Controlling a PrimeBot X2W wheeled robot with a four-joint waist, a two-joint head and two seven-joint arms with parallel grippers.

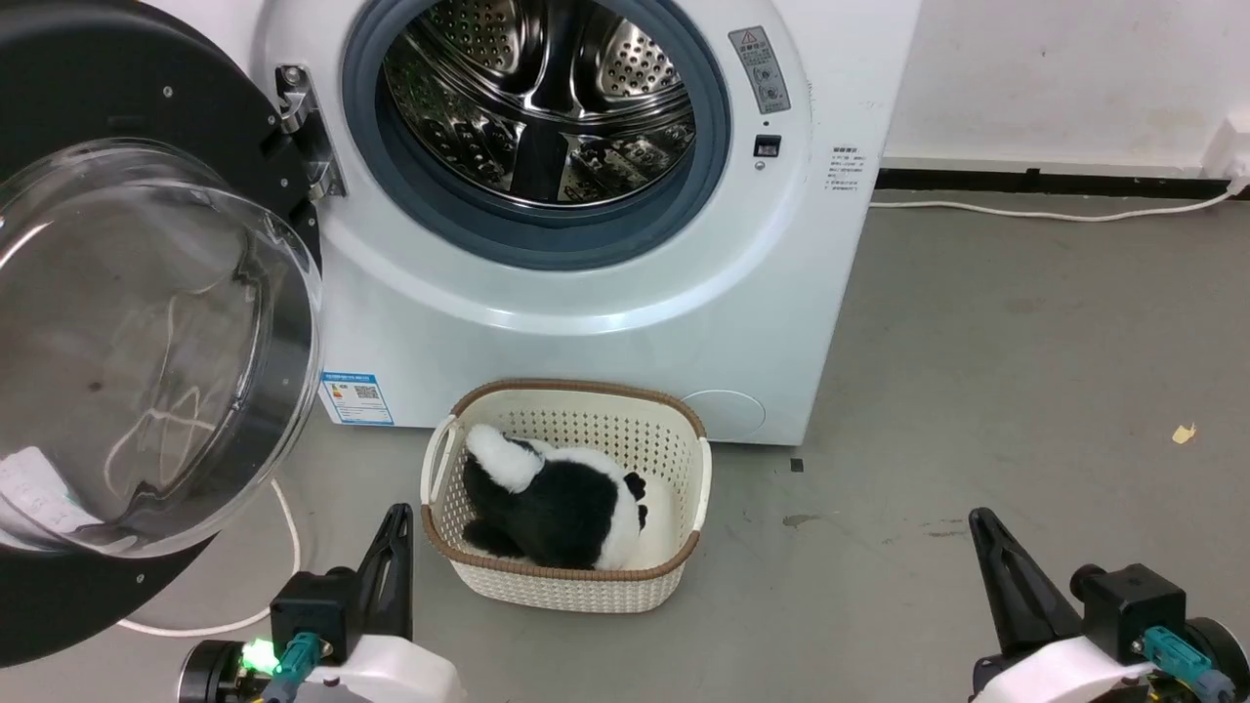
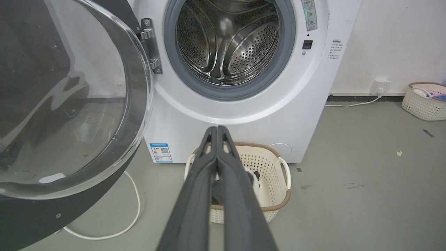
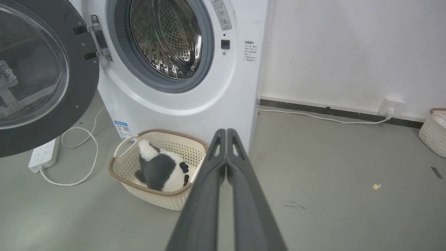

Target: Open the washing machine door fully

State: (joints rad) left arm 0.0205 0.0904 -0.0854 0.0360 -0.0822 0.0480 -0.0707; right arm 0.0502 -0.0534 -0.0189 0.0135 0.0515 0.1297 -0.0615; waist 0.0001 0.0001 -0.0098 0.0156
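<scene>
The washing machine door (image 1: 137,342) hangs swung out wide on its hinge (image 1: 303,137) to the left of the washing machine (image 1: 625,322); its glass bowl faces the robot and the steel drum (image 1: 547,98) lies wholly uncovered. The left gripper (image 1: 398,517) is held well above the floor, just left of the cream basket (image 1: 698,459) with the plush panda (image 1: 557,498) in it; the right gripper (image 1: 981,522) is held up too, well apart from the door. In each wrist view the two fingers lie pressed together with nothing between them; neither gripper touches the door.

The task looks to be at its closing step, with the opening as good as done; whether the hinge has any travel left cannot be told. If it does, the next move calls for the left gripper to go to the door's near black rim and push it outward, away from the porthole; the push should meet the rim rather than the glass, and pass clear of the white cable (image 1: 283,517) on the floor.
</scene>
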